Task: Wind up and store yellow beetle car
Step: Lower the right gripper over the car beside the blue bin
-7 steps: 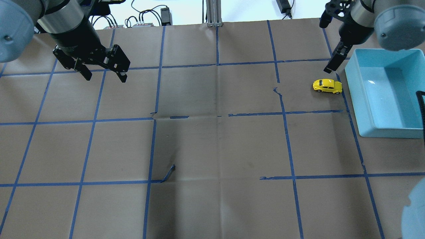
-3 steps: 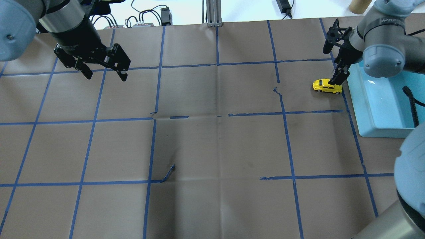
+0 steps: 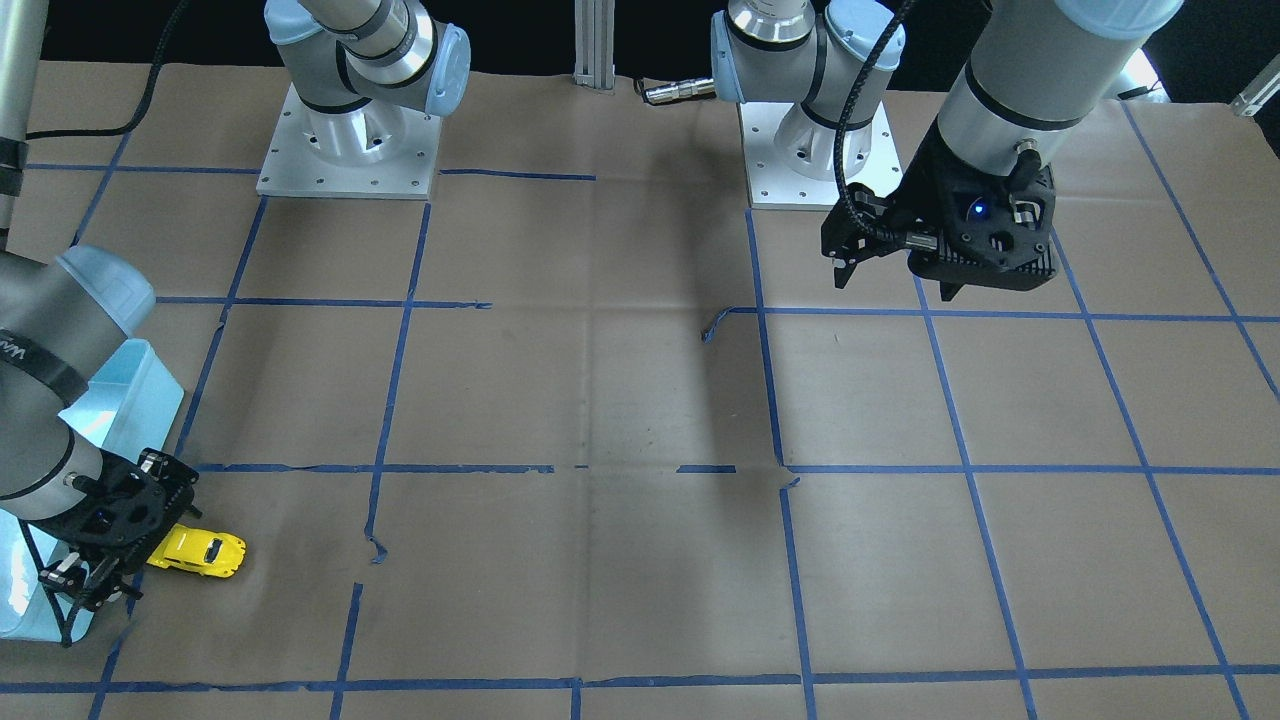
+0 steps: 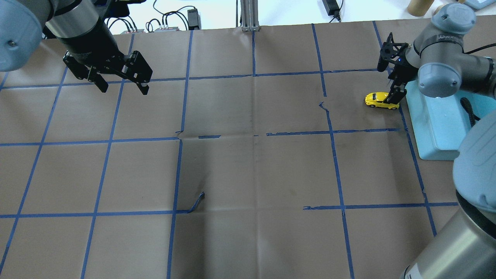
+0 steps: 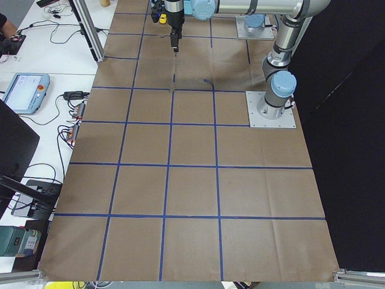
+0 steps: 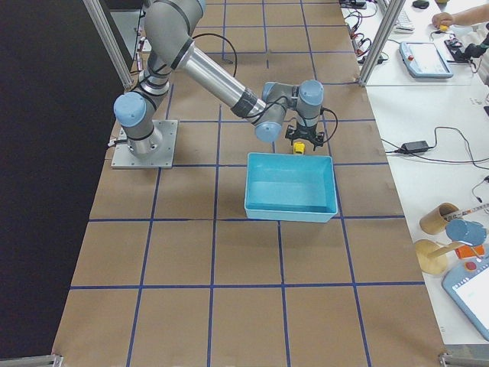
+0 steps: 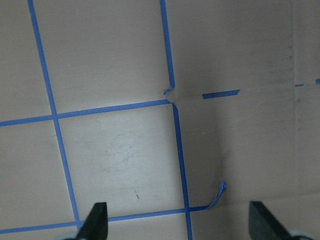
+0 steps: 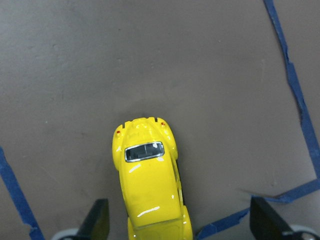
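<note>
The yellow beetle car (image 4: 379,100) stands on the brown paper just left of the light-blue bin (image 4: 438,128). My right gripper (image 4: 395,96) is low over the car's bin-side end and open. In the right wrist view the car (image 8: 150,190) lies between the two fingertips (image 8: 100,220), nearer the left one, with no contact visible. The car also shows in the front view (image 3: 200,550) beside the right gripper (image 3: 100,545). My left gripper (image 4: 122,87) hangs open and empty above the far left of the table, and the left wrist view shows its fingertips (image 7: 97,220) wide apart.
The bin (image 6: 290,187) is empty and sits right beside the car (image 6: 299,147). Blue tape lines grid the paper, with a loose curl of tape (image 4: 197,201) near the middle. Cables and power bricks (image 4: 170,21) lie past the far edge.
My right gripper has swung down from above and behind the car to straddle its end next to the bin. The car and the left arm have not moved.
</note>
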Available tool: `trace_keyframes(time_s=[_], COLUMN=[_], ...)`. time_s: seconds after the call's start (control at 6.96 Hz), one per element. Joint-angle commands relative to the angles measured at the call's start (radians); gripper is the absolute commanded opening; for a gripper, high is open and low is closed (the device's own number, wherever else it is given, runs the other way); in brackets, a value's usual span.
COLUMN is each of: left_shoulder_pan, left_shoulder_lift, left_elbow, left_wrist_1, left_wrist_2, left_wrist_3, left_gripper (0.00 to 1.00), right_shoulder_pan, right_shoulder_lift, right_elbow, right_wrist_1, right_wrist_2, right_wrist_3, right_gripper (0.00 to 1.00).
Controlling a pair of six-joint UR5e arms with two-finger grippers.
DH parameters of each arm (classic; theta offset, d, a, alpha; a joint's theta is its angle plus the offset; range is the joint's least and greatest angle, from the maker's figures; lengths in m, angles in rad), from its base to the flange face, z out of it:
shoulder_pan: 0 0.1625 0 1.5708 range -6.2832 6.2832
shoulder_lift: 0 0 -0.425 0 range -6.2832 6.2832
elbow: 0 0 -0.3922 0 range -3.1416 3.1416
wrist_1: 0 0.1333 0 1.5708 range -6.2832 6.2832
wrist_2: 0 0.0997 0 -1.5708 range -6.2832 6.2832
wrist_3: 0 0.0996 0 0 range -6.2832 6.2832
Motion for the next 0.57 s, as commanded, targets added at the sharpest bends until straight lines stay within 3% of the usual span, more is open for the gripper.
trace_keyframes(time_s=[0.0, 0.14, 0.43], left_shoulder_pan=[0.000, 0.000, 0.000], left_shoulder_lift=[-0.002, -0.005, -0.001], left_elbow=[0.002, 0.002, 0.001], left_wrist_1=[0.000, 0.000, 0.000], left_wrist_2=[0.001, 0.000, 0.003], left_wrist_3=[0.000, 0.000, 0.002], left_gripper=[1.00, 1.00, 1.00], right_shoulder_pan=[-0.001, -0.001, -0.001], right_shoulder_lift=[0.023, 0.041, 0.026], right_elbow=[0.010, 0.010, -0.001], right_wrist_1=[-0.005, -0.005, 0.001], right_wrist_2=[0.003, 0.012, -0.005], right_wrist_3=[-0.004, -0.009, 0.006], right_gripper=[1.00, 0.99, 0.42])
